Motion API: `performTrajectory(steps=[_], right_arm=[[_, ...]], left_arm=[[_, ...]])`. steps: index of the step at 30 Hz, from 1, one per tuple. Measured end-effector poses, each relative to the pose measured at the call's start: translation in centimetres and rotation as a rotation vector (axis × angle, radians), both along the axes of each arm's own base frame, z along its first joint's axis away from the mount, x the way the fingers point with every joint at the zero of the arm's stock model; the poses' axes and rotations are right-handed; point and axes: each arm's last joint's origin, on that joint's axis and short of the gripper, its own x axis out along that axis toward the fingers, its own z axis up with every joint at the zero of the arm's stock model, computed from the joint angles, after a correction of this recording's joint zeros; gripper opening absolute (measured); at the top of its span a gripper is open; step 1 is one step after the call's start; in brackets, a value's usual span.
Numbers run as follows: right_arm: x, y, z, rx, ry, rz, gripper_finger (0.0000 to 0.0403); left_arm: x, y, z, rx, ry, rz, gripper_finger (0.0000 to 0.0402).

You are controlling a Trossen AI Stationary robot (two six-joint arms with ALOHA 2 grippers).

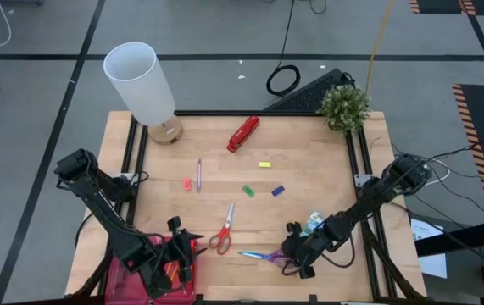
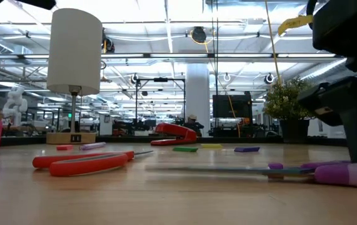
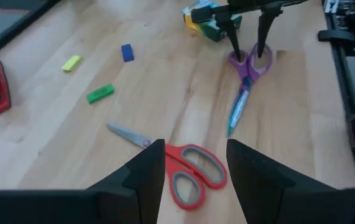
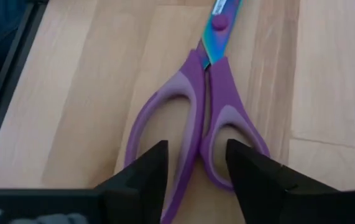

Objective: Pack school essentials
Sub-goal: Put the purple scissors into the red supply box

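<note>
At the table's front right, my right gripper (image 4: pixel 196 165) is down over the purple-handled scissors (image 4: pixel 199 118), its 2 fingers parted into the handle loops, not clamped. My left gripper (image 3: pixel 196 168) hovers open near the red-handled scissors (image 3: pixel 186 168), beside the pink bin (image 1: pixel 131 275).

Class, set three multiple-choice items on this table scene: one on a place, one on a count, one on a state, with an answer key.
1. Where does the red stapler lie?
A. by the near edge
B. at the far side, between lamp and plant
C. in the pink bin

2. How many pairs of scissors lie on the table?
A. one
B. two
C. three

3. How is the right claw?
A. open over the purple scissors handles
B. shut on an eraser
C. raised high

Key: B, it sits up near the lamp; B, the red scissors and the purple scissors; A, its fingers straddle the handles.
</note>
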Motion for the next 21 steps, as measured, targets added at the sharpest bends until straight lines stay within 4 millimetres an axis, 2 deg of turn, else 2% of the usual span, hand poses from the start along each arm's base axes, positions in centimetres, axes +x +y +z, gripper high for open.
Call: performTrajectory(steps=[5,11,17,21], right_arm=[[0.4,-0.3,-0.9,-0.021,0.009,-0.044,0.0116],[0.6,-0.6,-1.0,-0.060,-0.006,-0.036,0.0053],[0.6,-0.6,-0.4,-0.066,-0.035,-0.003,0.0053],[0.3,-0.9,1.0,-0.069,-0.067,0.015,0.0061]], left_arm=[[0.8,0.6,0.1,0.051,0.009,-0.009,0.0175],[1.5,1.3,0.1,0.078,0.018,-0.002,0.0175],[2.3,1.7,0.2,0.065,0.022,-0.012,0.0175],[3.1,1.7,0.5,0.067,0.015,-0.063,0.0175]])
